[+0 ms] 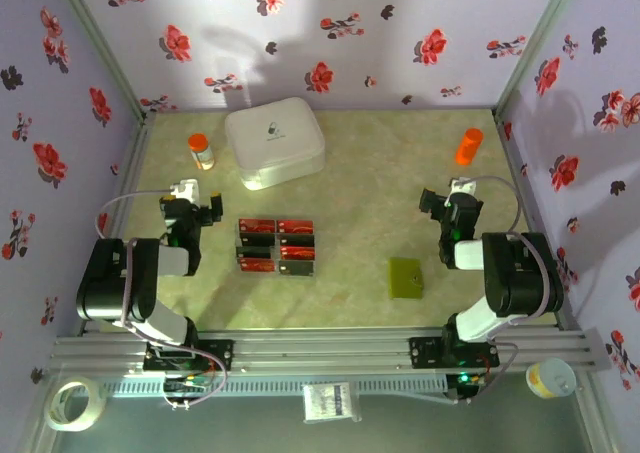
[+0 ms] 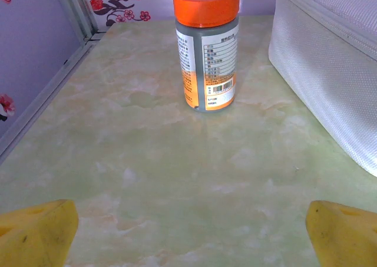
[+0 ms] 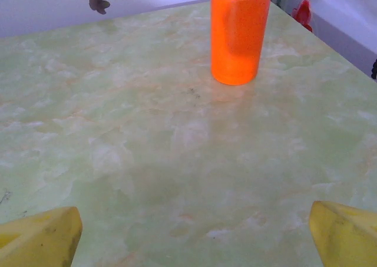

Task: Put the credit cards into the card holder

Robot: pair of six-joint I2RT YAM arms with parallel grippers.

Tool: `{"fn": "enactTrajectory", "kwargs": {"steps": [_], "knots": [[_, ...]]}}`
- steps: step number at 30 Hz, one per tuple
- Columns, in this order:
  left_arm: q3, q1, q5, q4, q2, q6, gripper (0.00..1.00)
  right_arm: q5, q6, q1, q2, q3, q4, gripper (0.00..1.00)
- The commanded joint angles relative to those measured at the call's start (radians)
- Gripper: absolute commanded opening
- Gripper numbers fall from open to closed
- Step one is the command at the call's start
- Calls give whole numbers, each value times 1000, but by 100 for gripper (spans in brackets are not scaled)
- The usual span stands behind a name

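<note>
Floral wallpaper is wrapping round a pale green marbled worktop [image 1: 350,183], and nothing is being carried. The left claw [image 2: 189,234] is hanging just left of the credit cards [image 1: 276,246], its yellow fingers spread wide and empty. The right claw [image 3: 191,234] is gaping just as wide, also empty, well off to the cards' right. Those cards are lying flat in a tight block, two columns of four, reds and blacks edge to edge. The card holder [image 1: 405,277] is sitting flat, well apart to the right of the cards, and I cannot tell which way its slot is facing.

Now the trouble I'm expecting. Thin cards pressed flat are giving the fingers almost no edge to bite. A claw coming down on one is likely shoving its neighbours askew, or lifting two at once. The holder is looking light and unanchored, so a card pushed at it is probably sliding it away rather than going in.

The left claw is pointing at the orange-capped bottle [image 2: 206,49], beyond the cards beside the white box [image 1: 274,141], so a careless swing is risking a knock there. The right claw is facing the orange tube [image 3: 238,34], which is running the same risk.
</note>
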Motion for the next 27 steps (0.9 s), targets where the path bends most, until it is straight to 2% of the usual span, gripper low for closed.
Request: {"fn": "enactTrajectory", "kwargs": {"steps": [1, 20, 24, 27], "knots": [[0, -3, -15, 39, 6, 21, 100, -14, -15, -1, 1, 5, 20, 99], [1, -1, -21, 36, 4, 17, 100, -15, -15, -1, 0, 4, 19, 99], [24, 15, -83, -2, 10, -31, 100, -15, -15, -1, 0, 3, 19, 99], [29, 42, -51, -19, 5, -63, 100, -14, -14, -1, 1, 5, 18, 99]]}}
